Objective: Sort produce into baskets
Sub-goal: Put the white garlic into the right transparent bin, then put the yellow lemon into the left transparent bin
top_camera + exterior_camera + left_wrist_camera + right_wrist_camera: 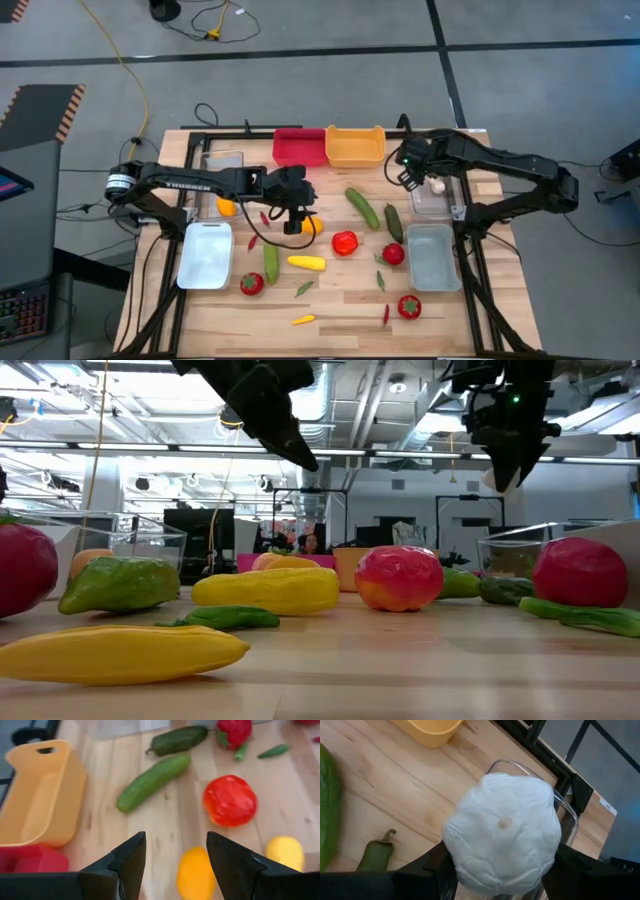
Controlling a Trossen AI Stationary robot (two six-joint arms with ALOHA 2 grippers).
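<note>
High view, from the left: the left gripper (293, 222) hangs with fingers apart and empty over the bench (330, 310) middle, an orange piece (195, 872) lying just ahead between them, the red tomato (345, 242) beyond. On the right, the right gripper (425, 180) is clamped on the garlic (502, 832), directly above the clear tub (436, 200), so the drop looks straight down.

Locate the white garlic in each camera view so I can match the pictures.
High view: the garlic, small and white, at the right gripper, over the clear tub.
Low view: not clearly visible.
Left wrist view: not in it.
Right wrist view: fills the centre, between the fingers.
Shared landmark: the orange-yellow bin.
</note>
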